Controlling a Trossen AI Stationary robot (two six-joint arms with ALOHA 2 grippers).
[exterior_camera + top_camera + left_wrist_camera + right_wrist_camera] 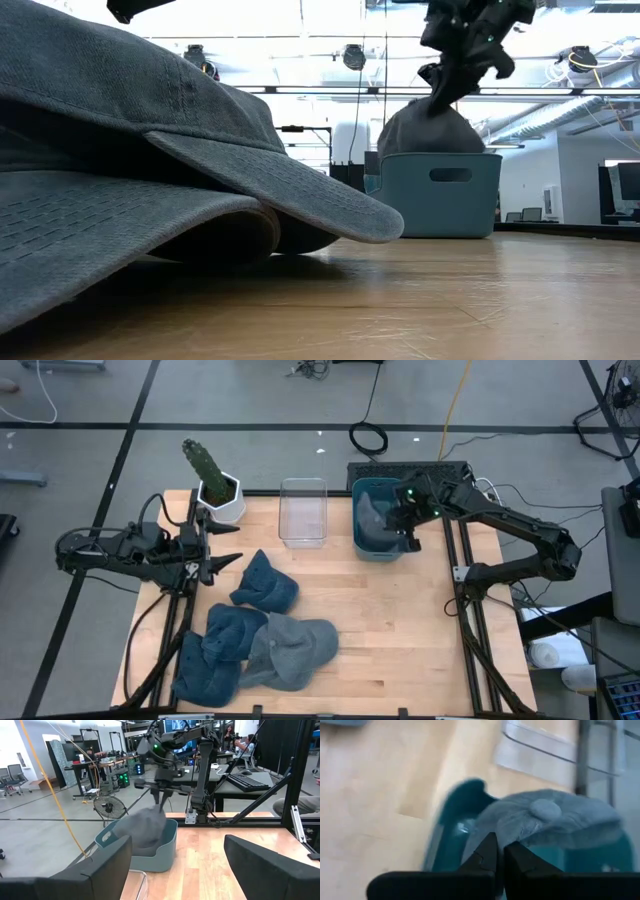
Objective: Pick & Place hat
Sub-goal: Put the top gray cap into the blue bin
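Your right gripper [500,856] is pinching the grey hat [545,822] with nearly closed fingers over the teal bin [372,540]; your left gripper [222,549] is waiting, spread wide.

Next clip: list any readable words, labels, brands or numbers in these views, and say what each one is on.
None can be read.
Grey-blue fabric caps on the wooden table: no logo or lettering shows.
Teal plastic bin with the cap pinched by the right gripper: no label visible.
Clear plastic container and white hexagonal cactus pot: unmarked.
Monitors in the room behind: too blurred to read.
Left gripper, open, carries no visible marking.
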